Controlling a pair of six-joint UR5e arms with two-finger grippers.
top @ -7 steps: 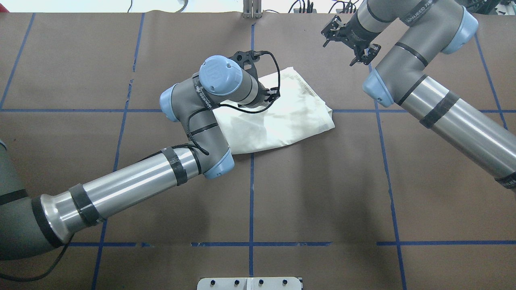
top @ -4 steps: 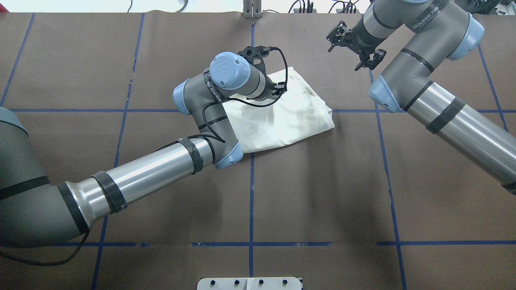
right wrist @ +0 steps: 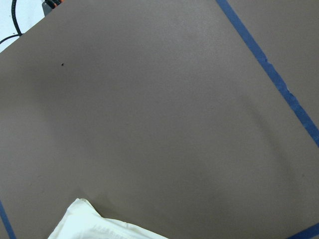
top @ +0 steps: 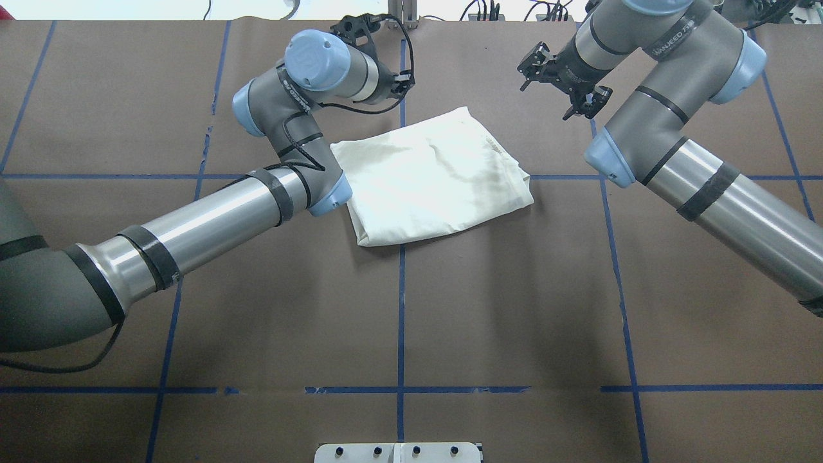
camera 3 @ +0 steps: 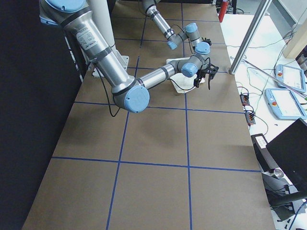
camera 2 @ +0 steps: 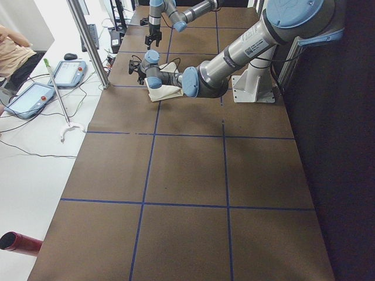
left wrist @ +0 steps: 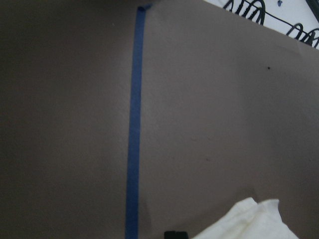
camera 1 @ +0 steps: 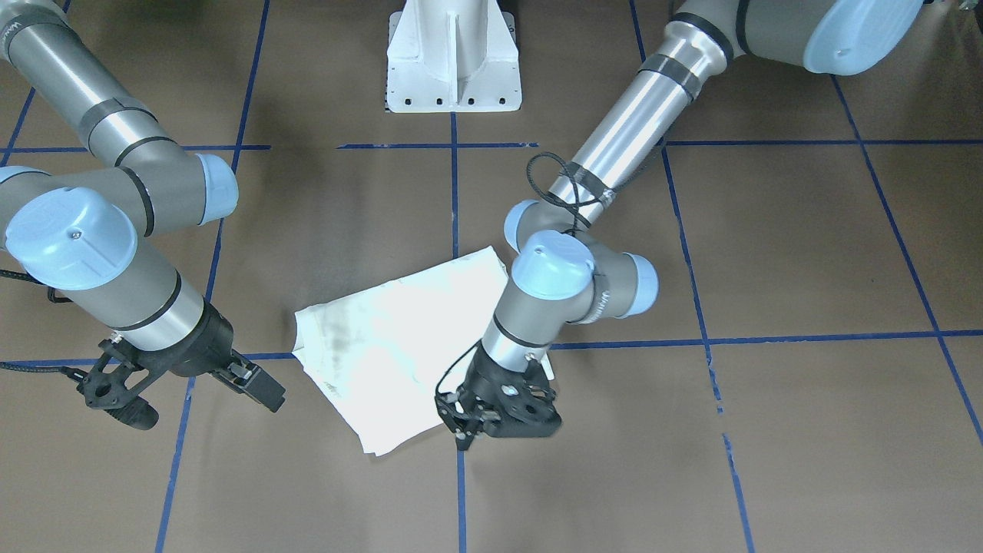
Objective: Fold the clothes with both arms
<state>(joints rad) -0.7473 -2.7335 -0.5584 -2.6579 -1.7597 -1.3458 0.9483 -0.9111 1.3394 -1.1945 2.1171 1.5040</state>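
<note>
A: Shirt (top: 437, 183) status?
B: One shirt, folded into a compact slab, plain side up, mid worktop (top: 514, 308). Nothing is gripping it.
A: Hands?
B: Two. Right hand (top: 562, 80) has jaws spread, empty, well apart from the shirt. Left hand (camera 1: 499, 415) is just off its far edge. The jaws are closed.
A: Step?
B: Probably between folds, or finished. Next needs an edge regrip by left arm (top: 193, 225) and right arm (top: 739, 193), or a retreat.
</note>
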